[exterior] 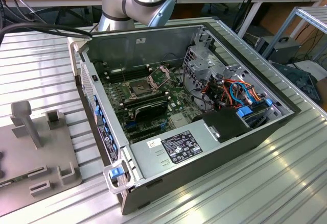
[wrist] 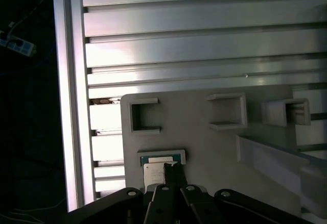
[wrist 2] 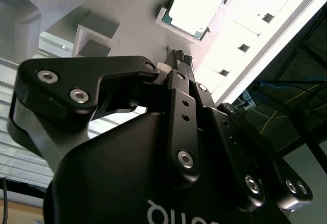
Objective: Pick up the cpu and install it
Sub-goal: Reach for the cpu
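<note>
One cpu (wrist 2: 196, 7) is what this job turns on, and we find it lying flat, metal lid up, in a shallow framed pocket of the grey fixture plate (wrist 2: 127, 9). Just beside that pocket hangs the gripper (wrist 2: 181, 56). Its two slim fingertips are pressed together with nothing between them, and as far as we can tell they are above the plate and not touching the chip. In the first wrist view the tips cross the near edge of the chip, so we judge the gripper to be almost over it, not yet centred.

Farther out, the plate rests on the ribbed aluminium surface (exterior: 255, 183), at the exterior view's left. The opened computer case (exterior: 148, 43) lies on that surface to the exterior view's right. The socket (exterior: 138, 87) on its board looks uncovered and unfilled, though it is too small for us to be sure.

We take this to be the approach to the pick, with installing not begun. A grasp from here would call for the fingers to part wide enough to straddle the chip. They would also need to line up squarely with two opposite edges of the pocket. The descent should be gentle, so the chip is caught by its sides and not tipped in its frame.
</note>
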### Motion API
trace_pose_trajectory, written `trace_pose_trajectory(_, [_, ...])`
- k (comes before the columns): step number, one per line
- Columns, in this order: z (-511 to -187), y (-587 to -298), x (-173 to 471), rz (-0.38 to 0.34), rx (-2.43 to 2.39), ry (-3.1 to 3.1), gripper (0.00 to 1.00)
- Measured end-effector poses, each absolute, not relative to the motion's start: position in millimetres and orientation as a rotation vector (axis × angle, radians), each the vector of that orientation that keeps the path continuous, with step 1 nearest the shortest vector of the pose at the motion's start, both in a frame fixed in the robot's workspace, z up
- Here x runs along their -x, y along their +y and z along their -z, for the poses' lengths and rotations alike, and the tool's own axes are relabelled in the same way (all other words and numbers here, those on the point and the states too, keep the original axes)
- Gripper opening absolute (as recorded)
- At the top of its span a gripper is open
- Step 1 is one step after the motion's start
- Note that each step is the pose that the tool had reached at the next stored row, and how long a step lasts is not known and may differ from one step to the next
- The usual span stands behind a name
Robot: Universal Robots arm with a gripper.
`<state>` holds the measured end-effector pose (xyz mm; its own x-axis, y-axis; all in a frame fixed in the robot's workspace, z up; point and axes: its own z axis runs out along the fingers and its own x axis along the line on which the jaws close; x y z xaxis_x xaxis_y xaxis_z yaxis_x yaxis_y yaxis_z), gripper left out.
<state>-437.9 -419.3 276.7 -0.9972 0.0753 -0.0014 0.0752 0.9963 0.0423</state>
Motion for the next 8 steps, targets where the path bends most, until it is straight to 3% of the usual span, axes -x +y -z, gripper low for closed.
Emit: trace_pose_trajectory(8, [-274.2, -419.6, 438.0, -0.066, -0.118, 3.136, 0.11])
